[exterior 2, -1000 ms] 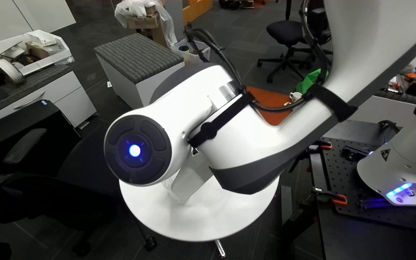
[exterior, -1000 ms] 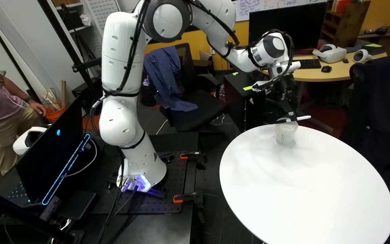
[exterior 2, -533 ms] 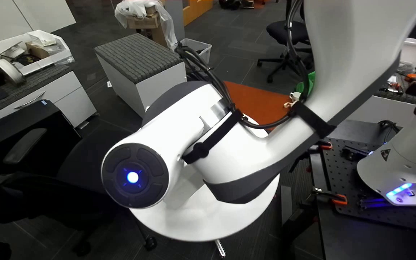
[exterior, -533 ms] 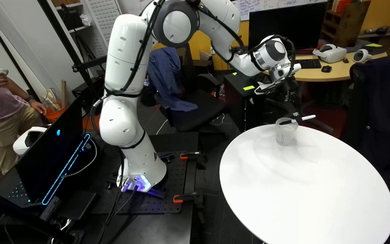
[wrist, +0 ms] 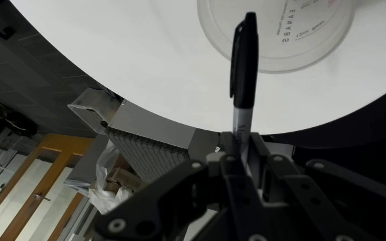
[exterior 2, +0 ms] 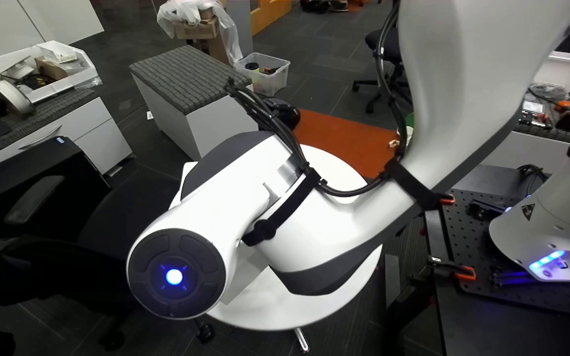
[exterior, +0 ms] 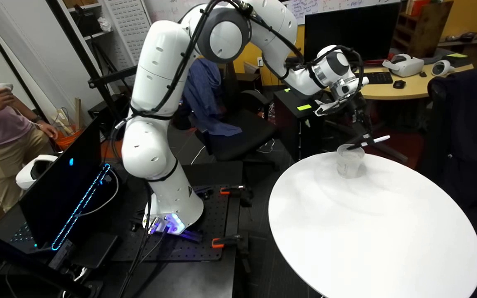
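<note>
Gripper (wrist: 243,142) pinching a marker (wrist: 245,85) by its lettered barrel, one finger pressed to each side; the black, clipped cap projects past the fingertips. In an exterior view the marker slants, its cap lower and directed toward a translucent cup (exterior: 349,164), its white end raised on the opposite side of the grip. In the wrist view the cap's tip overlaps the mouth of the cup; whether cap and rim touch cannot be told. The cup, printed with lettering, stands upright near the edge of a round white table (exterior: 375,231). From the gripper the white arm (exterior: 155,68) leads back to a base (exterior: 170,198) on a perforated black plate (exterior: 215,215), with orange-tipped clamps (exterior: 227,241) along the edge of the dark bench (exterior: 197,283). A second exterior view angle, where the arm hides gripper, marker and cup, includes a cabinet (exterior 2: 191,79) with a patterned grey top and a clear bin (exterior 2: 270,81). Farther out lie a blue garment (exterior: 207,99) over a black chair (exterior: 246,132), a desk (exterior: 381,92) bearing a monitor (exterior: 350,31) and a white headset (exterior: 406,66), and, beyond an open laptop (exterior: 62,188), a partly visible person (exterior: 2,118).
</note>
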Controlling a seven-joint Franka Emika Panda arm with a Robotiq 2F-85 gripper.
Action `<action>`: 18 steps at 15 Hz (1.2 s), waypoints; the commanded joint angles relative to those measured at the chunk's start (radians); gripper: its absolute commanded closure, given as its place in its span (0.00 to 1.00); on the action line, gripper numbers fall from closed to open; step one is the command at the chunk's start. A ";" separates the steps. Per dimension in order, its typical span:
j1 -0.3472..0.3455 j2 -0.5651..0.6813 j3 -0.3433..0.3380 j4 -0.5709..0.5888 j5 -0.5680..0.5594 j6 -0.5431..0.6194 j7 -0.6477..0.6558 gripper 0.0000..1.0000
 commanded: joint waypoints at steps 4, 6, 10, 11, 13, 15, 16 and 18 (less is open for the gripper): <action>0.007 0.057 -0.001 0.064 -0.038 0.034 0.024 0.97; 0.006 0.068 -0.001 0.072 -0.034 0.039 0.019 0.97; 0.008 0.084 -0.002 0.083 -0.031 0.038 0.013 0.53; 0.008 0.086 -0.002 0.085 -0.029 0.038 0.012 0.47; 0.007 0.089 -0.003 0.090 -0.028 0.039 0.012 0.31; 0.006 0.090 -0.004 0.093 -0.028 0.041 0.012 0.16; 0.001 0.087 -0.004 0.094 -0.024 0.042 0.005 0.09; -0.003 0.079 -0.002 0.090 -0.018 0.040 -0.001 0.00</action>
